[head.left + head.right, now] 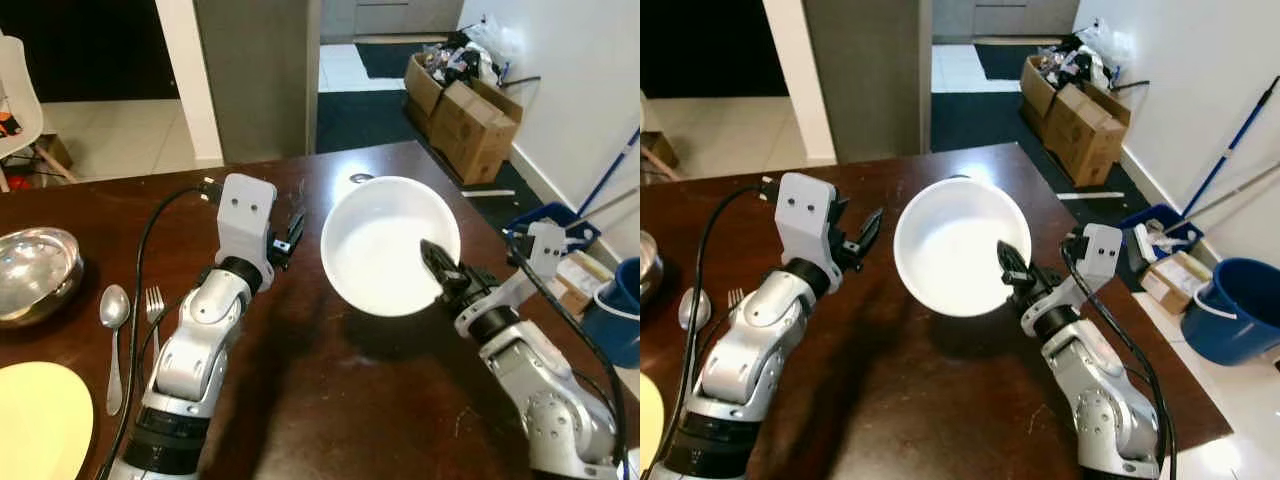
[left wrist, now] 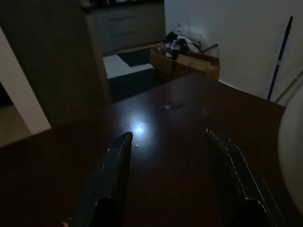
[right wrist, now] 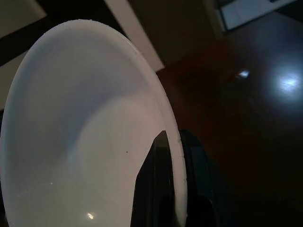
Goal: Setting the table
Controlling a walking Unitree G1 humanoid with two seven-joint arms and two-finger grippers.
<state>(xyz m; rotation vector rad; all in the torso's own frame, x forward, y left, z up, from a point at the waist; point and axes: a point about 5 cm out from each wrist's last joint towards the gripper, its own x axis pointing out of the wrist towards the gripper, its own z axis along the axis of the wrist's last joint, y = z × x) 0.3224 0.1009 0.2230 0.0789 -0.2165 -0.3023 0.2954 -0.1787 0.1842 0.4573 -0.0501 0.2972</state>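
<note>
The right gripper [image 1: 440,268] is clamped on the rim of a round white ceramic bowl [image 1: 385,245], one black finger inside the rim and one outside, as the right wrist view shows plainly. The bowl hangs tilted above the dark brown wooden table [image 1: 330,400], over its right half near the far edge, its shadow on the wood beneath it. A pinch at the rim looks like a sensible way for such thin fingers to carry a wide bowl, though I would judge the hold a little precarious, since the whole weight hangs off one point.

The left gripper [image 1: 290,240] hovers just beside the bowl's left edge, fingers spread apart and grasping nothing. Its place suggests it is ready to steady the bowl.

Towards the left end of the table a place is partly laid: a pale yellow round plate [image 1: 40,420] at the near corner, a silver metal spoon [image 1: 113,335] and a silver metal fork [image 1: 154,310] side by side to its right, and a shiny steel bowl [image 1: 35,270] beyond them. My guess is that the white bowl belongs over there.

Past the table, brown cardboard boxes [image 1: 465,115] stand against the white wall, and a blue plastic bucket [image 1: 1230,310] sits on the floor to the right. I can read no brand, label or writing anywhere.
</note>
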